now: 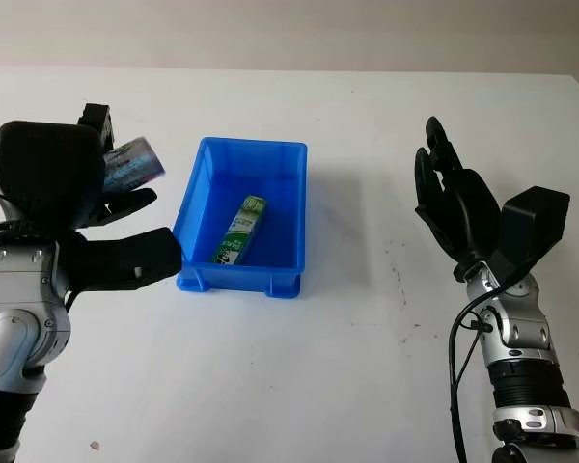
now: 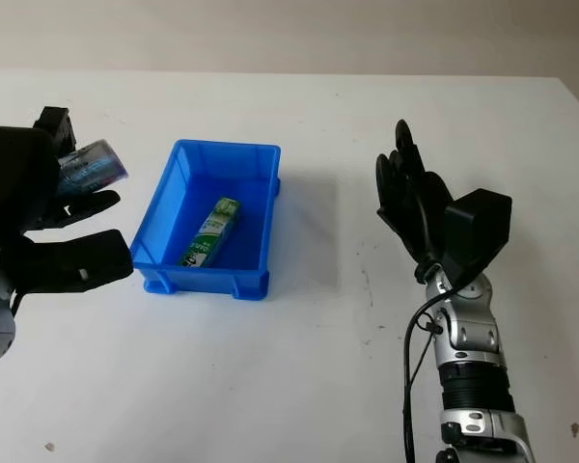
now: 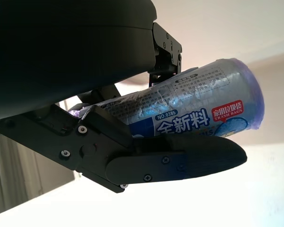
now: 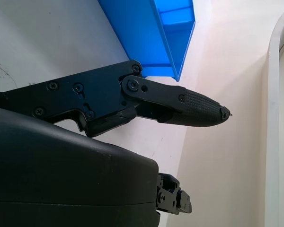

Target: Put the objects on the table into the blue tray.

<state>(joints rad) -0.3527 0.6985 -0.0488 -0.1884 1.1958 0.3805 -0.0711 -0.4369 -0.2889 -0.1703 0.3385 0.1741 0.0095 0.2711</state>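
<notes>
1. We saw the left hand [image 1: 72, 207] clamped around a silvery roll of bags [image 1: 130, 164], raised just left of the blue tray [image 1: 195, 193].
2. A green packet [image 1: 239, 230] lay inside the tray.
3. The right hand [image 1: 454, 203] hung open, empty, well right of it above the table [image 1: 347, 367].

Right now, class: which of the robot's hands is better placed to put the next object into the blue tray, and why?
The left hand: it grips the trash bag roll just beside the blue tray. The right hand is open, holding nothing.
</notes>
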